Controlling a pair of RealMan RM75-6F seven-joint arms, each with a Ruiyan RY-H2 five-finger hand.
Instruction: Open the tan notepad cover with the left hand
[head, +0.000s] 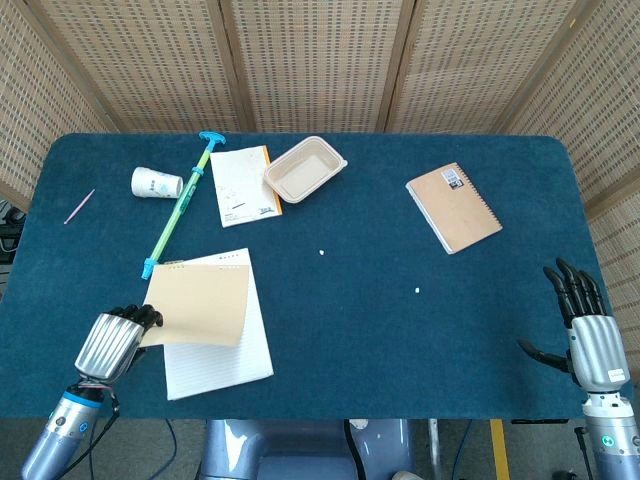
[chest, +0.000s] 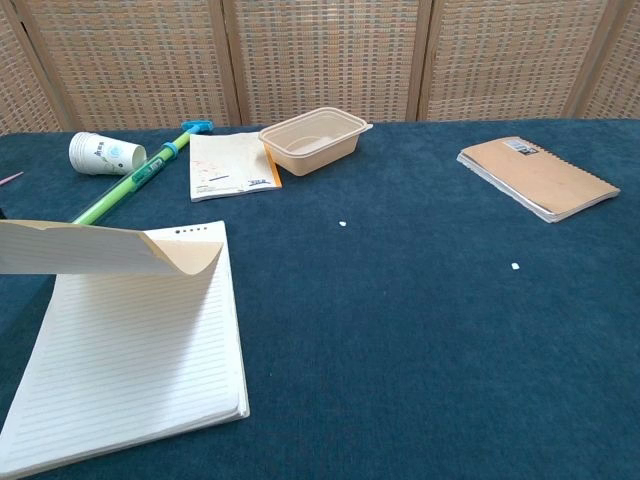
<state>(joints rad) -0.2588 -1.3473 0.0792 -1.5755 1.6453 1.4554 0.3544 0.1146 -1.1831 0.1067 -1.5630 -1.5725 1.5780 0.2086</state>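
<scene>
The tan notepad (head: 215, 360) lies at the front left of the blue table, its lined pages showing. Its tan cover (head: 200, 305) is lifted and folded back toward the left. My left hand (head: 108, 343) pinches the cover's left edge near the table's front left corner. In the chest view the raised cover (chest: 100, 250) curls above the lined pages (chest: 140, 350), and the left hand is out of frame. My right hand (head: 585, 325) stays at the front right edge with fingers spread, holding nothing.
Behind the notepad lies a green stick with blue ends (head: 180, 210). A paper cup (head: 157, 183) lies on its side, near a pink pen (head: 79, 206), a printed booklet (head: 243, 185) and a beige tray (head: 304, 169). A second tan spiral notebook (head: 453, 207) lies far right.
</scene>
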